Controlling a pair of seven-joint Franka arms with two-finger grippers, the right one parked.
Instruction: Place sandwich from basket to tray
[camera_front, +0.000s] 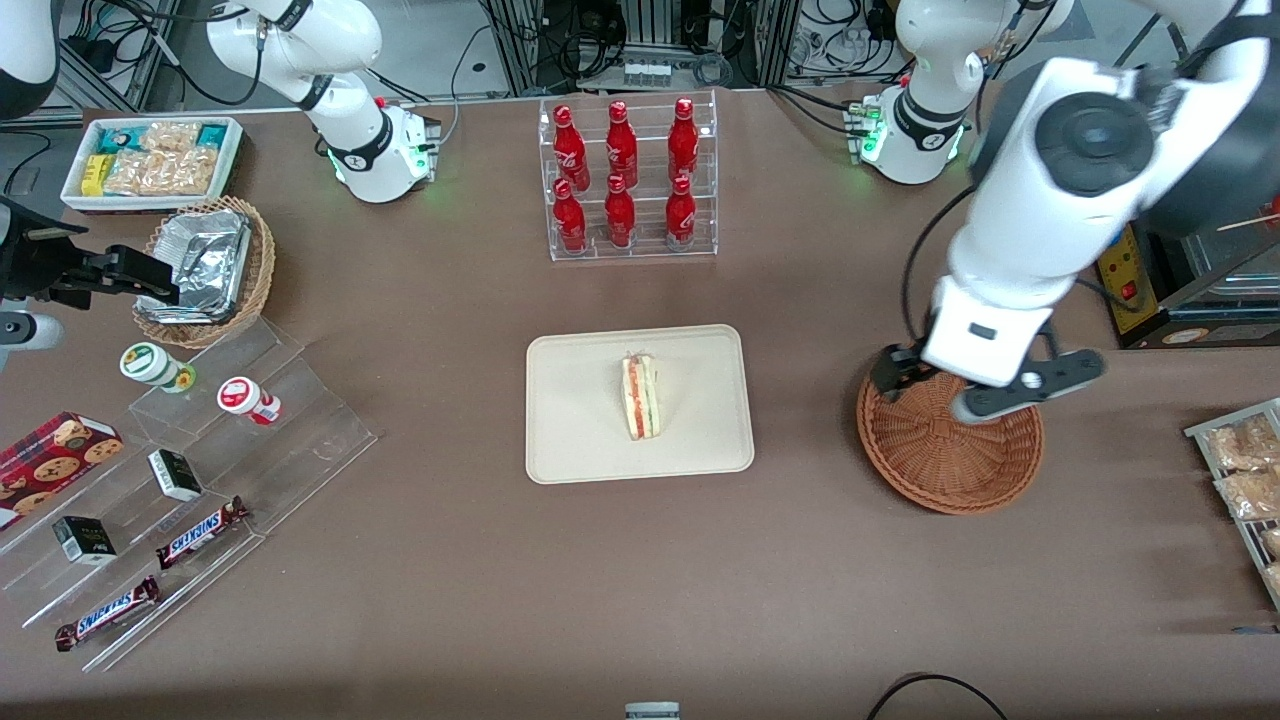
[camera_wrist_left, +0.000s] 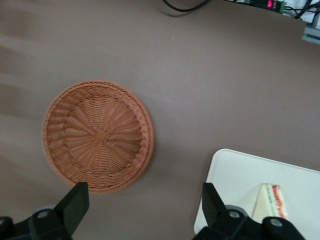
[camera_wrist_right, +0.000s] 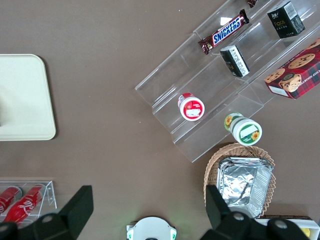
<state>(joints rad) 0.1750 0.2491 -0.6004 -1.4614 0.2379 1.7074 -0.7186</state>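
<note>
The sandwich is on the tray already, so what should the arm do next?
Probably just lift away and park. The sandwich lies on the tray, the basket is empty, and the end effector hovers open above the basket, holding nothing.

"SNICKERS" on two candy bars (camera_front: 203, 532) (camera_front: 107, 613), "Face" on black box (camera_wrist_right: 285, 19)

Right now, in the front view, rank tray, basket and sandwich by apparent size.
1. Tray, largest.
2. Basket, smaller, partly covered by the open gripper hovering above it.
3. Sandwich, smallest, lying on the tray.
</note>
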